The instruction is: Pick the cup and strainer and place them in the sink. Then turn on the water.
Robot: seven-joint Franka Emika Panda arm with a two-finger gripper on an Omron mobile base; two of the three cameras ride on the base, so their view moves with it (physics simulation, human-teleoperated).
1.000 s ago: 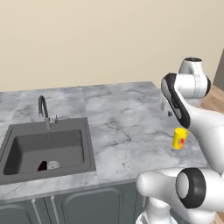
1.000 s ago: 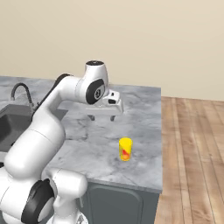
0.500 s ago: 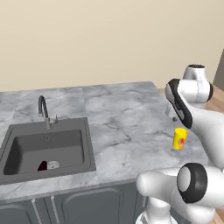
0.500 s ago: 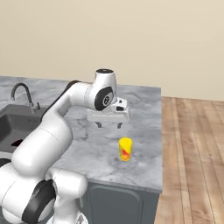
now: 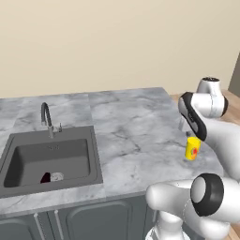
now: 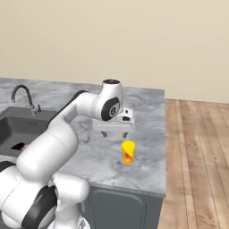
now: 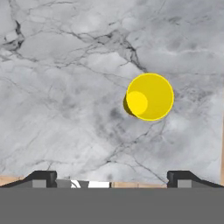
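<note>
Hand view: the small bright yellow cup (image 7: 149, 96) is seen from straight above, its round mouth facing the camera and its long axis vertical, so that it stands upright on the grey-white marble countertop (image 7: 65, 87). In the right base view the cup (image 6: 128, 152) shows a red-orange mark on its side and stands near the right-hand end of the countertop (image 6: 147, 120), with bare marble all round it and the front edge a short way off; beyond the end edge lies a wooden plank floor (image 6: 197, 147). The two-finger gripper (image 6: 115, 133) hangs above the cup and slightly towards the sink side, apart from it, with nothing between its fingers; in the hand view the two dark fingertips (image 7: 43, 177) stand wide apart at the bottom, so the gripper is released. In the left base view the cup (image 5: 191, 148) stands well apart from the dark grey square sink (image 5: 93, 154), which is sunk into the left part of the countertop. A thin dark arched tap (image 5: 46, 117) rises at the rear rim of the sink. A dark red object, likely the strainer, lies on the sink floor beside the round grey drain; its handle direction cannot be told.
</note>
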